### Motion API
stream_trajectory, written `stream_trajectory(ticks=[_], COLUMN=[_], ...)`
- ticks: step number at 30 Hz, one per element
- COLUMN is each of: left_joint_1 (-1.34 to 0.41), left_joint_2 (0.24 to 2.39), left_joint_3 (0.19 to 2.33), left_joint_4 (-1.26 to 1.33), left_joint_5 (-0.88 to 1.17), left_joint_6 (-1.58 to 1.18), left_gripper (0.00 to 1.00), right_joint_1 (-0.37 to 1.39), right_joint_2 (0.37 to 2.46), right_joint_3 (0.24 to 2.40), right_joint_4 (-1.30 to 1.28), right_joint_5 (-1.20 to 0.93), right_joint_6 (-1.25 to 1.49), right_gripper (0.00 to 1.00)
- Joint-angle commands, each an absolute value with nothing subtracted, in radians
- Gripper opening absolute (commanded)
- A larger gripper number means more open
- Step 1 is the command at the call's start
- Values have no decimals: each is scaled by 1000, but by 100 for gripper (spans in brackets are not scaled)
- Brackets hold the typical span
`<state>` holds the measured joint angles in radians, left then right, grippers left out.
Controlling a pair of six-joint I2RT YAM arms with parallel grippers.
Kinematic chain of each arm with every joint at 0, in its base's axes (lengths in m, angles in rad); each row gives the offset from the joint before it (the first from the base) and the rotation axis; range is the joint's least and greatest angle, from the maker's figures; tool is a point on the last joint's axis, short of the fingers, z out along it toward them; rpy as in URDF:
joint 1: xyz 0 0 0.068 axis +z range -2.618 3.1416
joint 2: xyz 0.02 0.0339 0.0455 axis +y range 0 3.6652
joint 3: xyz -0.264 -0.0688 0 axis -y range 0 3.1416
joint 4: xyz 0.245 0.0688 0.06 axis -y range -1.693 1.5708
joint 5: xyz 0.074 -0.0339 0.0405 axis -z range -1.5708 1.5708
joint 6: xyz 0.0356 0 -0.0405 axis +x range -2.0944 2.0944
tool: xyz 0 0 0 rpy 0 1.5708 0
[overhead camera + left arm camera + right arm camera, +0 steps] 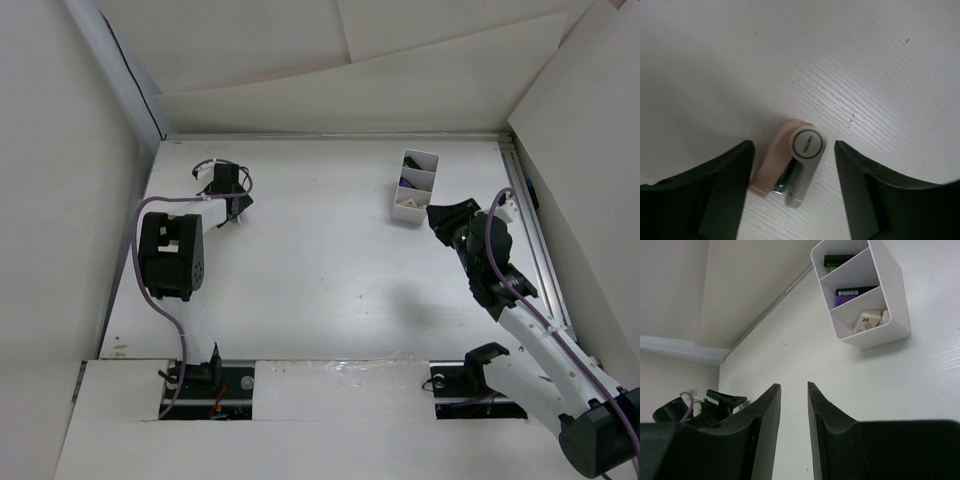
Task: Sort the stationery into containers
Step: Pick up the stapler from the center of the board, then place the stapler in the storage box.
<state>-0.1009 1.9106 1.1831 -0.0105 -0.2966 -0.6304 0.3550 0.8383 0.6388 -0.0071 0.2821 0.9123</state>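
My left gripper (230, 203) is open at the far left of the table. In the left wrist view (792, 150) its fingers stand on either side of a small pink and grey-white stationery piece (790, 167) with a metal part and a round logo, lying on the table and not gripped. The white three-compartment box (407, 210) stands near the back edge, right of centre. In the right wrist view the box (892, 305) holds a black and green marker (837, 260), a purple marker (847, 296) and small tan blocks (867, 321). My right gripper (442, 216) hovers just near of the box, its jaws (794, 386) narrowly apart and empty.
White walls enclose the table on the left, back and right. A metal rail (535, 240) runs along the right edge beside the right arm. The left arm's black body (172, 255) and purple cable stand near the left wall.
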Motion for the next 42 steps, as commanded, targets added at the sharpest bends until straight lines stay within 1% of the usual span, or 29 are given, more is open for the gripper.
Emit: stream_trajectory(ticks=[1, 2, 5, 6, 7, 9, 13, 14, 15, 19, 22, 23, 26, 27, 29, 33, 34, 36, 37, 38, 42], left_joint_1=[-98, -98, -98, -98, -109, -118, -153, -153, -153, -181, -273, -332, -431, -495, -550, -666, -698, -721, -721, -733, -753], left_joint_2=[1939, 1930, 1930, 1930, 1918, 1908, 1885, 1869, 1856, 1773, 1700, 1675, 1664, 1664, 1664, 1732, 1783, 1844, 1906, 1940, 2089], left_joint_3=[1195, 1195, 1184, 1171, 1170, 1158, 1120, 1109, 1098, 1062, 1074, 1086, 1150, 1179, 1210, 1307, 1377, 1455, 1494, 1575, 1765], left_joint_4=[-26, -26, -26, -17, -17, -17, -17, -6, 9, 31, 31, 22, 21, 32, 76, 163, 173, 173, 173, 173, 164], left_joint_5=[-241, -241, -241, -241, -241, -250, -272, -272, -262, -232, -258, -258, -258, -229, -204, -152, -134, -114, -100, -63, -11], left_joint_6=[-621, -621, -612, -612, -612, -612, -612, -612, -612, -612, -603, -594, -594, -594, -594, -594, -594, -594, -594, -594, -604], left_gripper=[57, 53, 47, 40, 34, 29, 15, 3, 0, 0, 0, 0, 0, 0, 0, 0, 0, 0, 0, 0, 0], right_joint_1=[360, 360, 360, 360, 360, 360, 360, 360, 360, 360, 360, 360, 360, 360, 360, 360, 360, 360, 360, 360, 360], right_joint_2=[824, 815, 815, 815, 815, 815, 815, 815, 815, 815, 815, 802, 792, 792, 769, 729, 720, 700, 684, 684, 675], right_joint_3=[681, 681, 681, 681, 681, 681, 681, 681, 681, 681, 672, 672, 672, 663, 654, 635, 635, 624, 614, 614, 614], right_joint_4=[43, 43, 43, 43, 43, 43, 43, 43, 43, 43, 43, 43, 43, 43, 43, 43, 43, 43, 43, 43, 43], right_joint_5=[275, 275, 285, 285, 285, 285, 285, 285, 285, 295, 295, 305, 325, 325, 334, 382, 394, 394, 405, 416, 416], right_joint_6=[902, 902, 902, 902, 902, 902, 902, 902, 902, 902, 902, 902, 902, 902, 902, 913, 913, 913, 913, 923, 923], right_gripper=[34, 34, 35, 35, 35, 35, 35, 35, 35, 35, 35, 35, 35, 35, 35, 35, 35, 35, 35, 35, 35])
